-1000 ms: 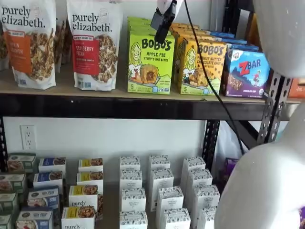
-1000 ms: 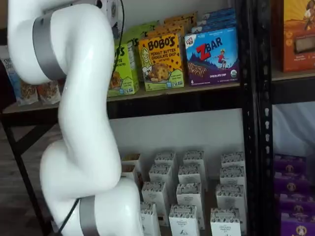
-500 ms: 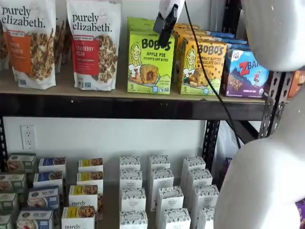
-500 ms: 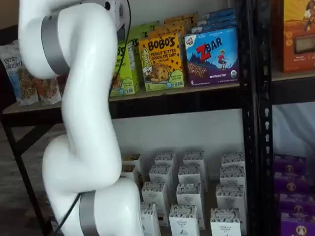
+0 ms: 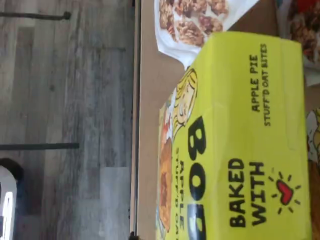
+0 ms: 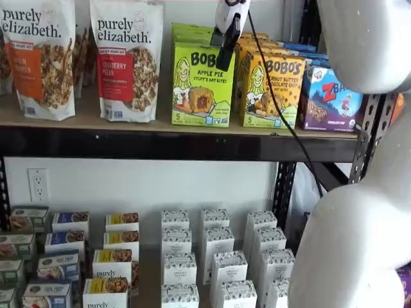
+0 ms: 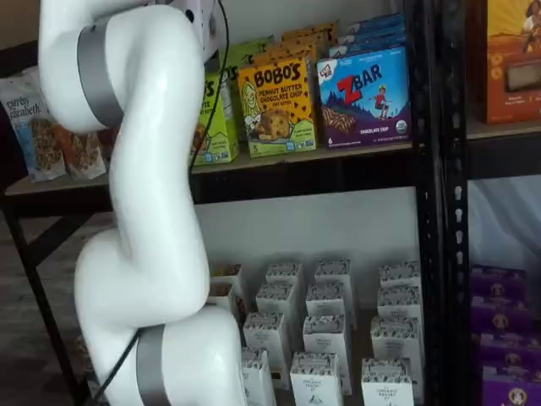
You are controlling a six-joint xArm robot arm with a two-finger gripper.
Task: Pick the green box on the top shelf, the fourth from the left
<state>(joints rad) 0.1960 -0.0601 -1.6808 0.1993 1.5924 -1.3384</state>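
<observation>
The green box is a lime-green Bobo's Apple Pie carton standing upright on the top shelf, between a granola bag and a yellow-orange Bobo's box. It fills much of the wrist view, seen close from above. In a shelf view only its edge shows behind my arm. My gripper hangs from the view's upper edge, right in front of the box's upper right corner. Its black fingers show side-on with no visible gap, so I cannot tell their state.
Purely Elizabeth granola bags stand left of the green box, the peanut butter Bobo's box and the ZBar box to its right. A black cable trails from the gripper. My white arm blocks much of both shelf views. White cartons fill the lower shelf.
My gripper has moved slightly right and lower, closer in front of the green box's upper right corner. The arm has shifted with it. The boxes have not moved.
</observation>
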